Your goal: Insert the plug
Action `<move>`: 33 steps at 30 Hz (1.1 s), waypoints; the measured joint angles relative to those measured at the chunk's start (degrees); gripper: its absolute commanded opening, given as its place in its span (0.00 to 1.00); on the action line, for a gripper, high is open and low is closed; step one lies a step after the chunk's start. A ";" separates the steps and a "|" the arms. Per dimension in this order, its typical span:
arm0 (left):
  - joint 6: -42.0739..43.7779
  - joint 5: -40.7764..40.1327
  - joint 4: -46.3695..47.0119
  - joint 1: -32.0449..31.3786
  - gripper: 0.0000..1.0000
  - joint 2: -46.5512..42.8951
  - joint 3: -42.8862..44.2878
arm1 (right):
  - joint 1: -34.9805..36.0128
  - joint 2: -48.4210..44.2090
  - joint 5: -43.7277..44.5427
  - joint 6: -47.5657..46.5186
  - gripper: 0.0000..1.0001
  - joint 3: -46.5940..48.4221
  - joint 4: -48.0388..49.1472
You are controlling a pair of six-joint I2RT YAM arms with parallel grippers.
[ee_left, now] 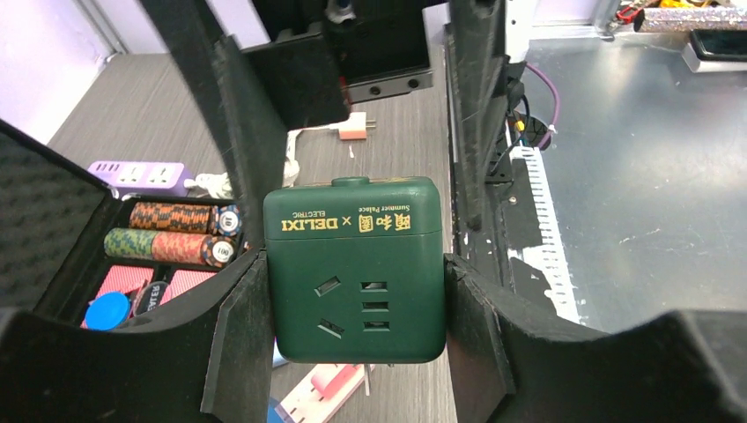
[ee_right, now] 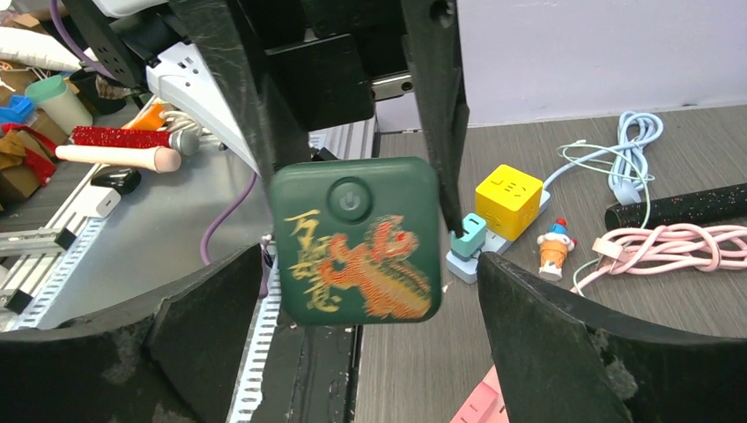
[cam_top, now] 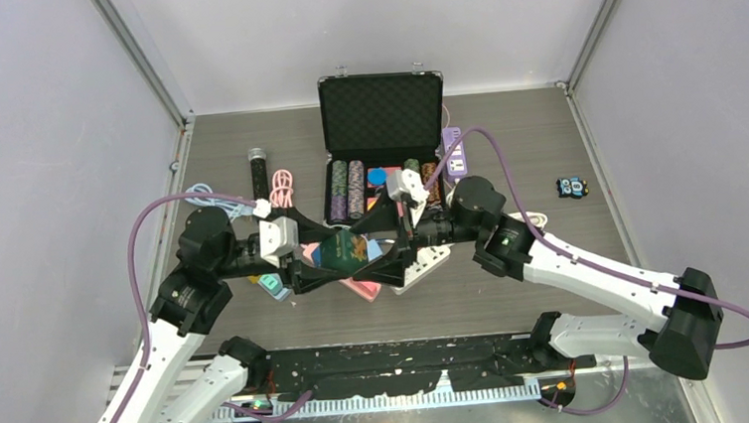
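1. At the near middle of the table (cam_top: 545, 140), the left gripper (cam_top: 326, 262) reaches in from the left. The right gripper (cam_top: 385, 253) reaches in from the right, and the two meet nose to nose.
2. The left gripper (ee_left: 354, 295) pinches the green socket cube (ee_left: 357, 225), one finger pressed flat on each side. The cube is held clear of the table, with its socket face towards the left wrist camera.
3. The right gripper (ee_right: 370, 260) is spread wide. Its fingers (ee_right: 211, 326) stand either side of the cube (ee_right: 352, 238) with a gap on both sides, touching nothing.
4. Under the grippers lie a pink strip (cam_top: 361, 289) and a white power strip (cam_top: 426, 261).
5. The plug (ee_left: 352, 129), white and pink on a white cord, lies flat on the table to the right of the cube. It is apart from the cube and in neither gripper.
6. Just left of the cube sit a yellow cube (ee_right: 508, 198) and a small figure (ee_right: 552, 247).
7. Farther back on the left are a pink cable (cam_top: 281, 188) and a black glitter tube (cam_top: 259, 170).
8. At the far middle an open black case (cam_top: 380, 112) holds rows of poker chips (cam_top: 349, 188). A purple power strip (cam_top: 454, 151) lies just right of it.
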 measured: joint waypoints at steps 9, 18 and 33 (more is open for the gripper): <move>2.97 1.68 -1.03 0.20 0.03 -0.61 -0.04 | 0.76 3.43 -1.57 -1.68 0.53 3.30 -2.01; 1.66 0.87 -2.67 0.31 0.72 -0.72 -0.02 | 0.92 3.89 -2.03 -2.64 0.06 4.04 -4.15; -3.19 -1.44 -3.15 0.28 0.81 -4.07 0.22 | 0.96 -0.46 -4.46 -2.29 0.05 4.00 -2.14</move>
